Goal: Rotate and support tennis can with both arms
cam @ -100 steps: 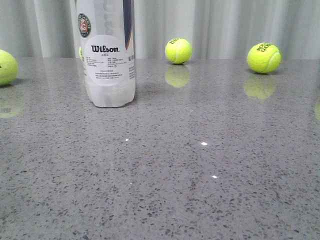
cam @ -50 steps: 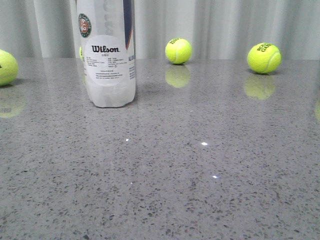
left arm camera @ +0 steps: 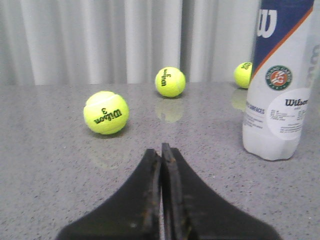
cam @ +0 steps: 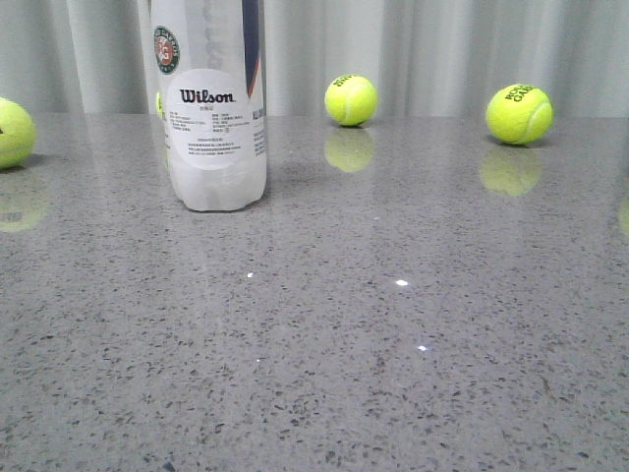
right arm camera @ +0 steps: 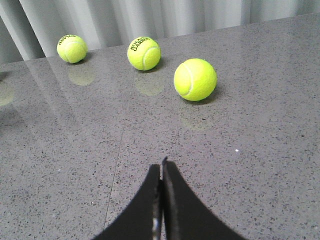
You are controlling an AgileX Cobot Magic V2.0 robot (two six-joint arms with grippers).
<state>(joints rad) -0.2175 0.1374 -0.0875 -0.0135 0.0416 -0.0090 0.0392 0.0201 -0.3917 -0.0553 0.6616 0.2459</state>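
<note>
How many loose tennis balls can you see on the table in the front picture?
3: one at the left edge, one at the back in the middle, one at the back right. A yellow-green glimpse behind the tennis can may hide another.

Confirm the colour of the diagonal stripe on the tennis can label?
Orange, edging the navy panel on the tennis can; clearest in the left wrist view.

The tennis can (cam: 214, 103) stands upright on the table (cam: 393, 324), at the back and over to the left. One ball (cam: 14, 132) sits at the left edge. A second ball (cam: 351, 99) sits by the back edge, right of the can. A third ball (cam: 518, 113) sits by the back edge too, further right, well apart from the second.
</note>
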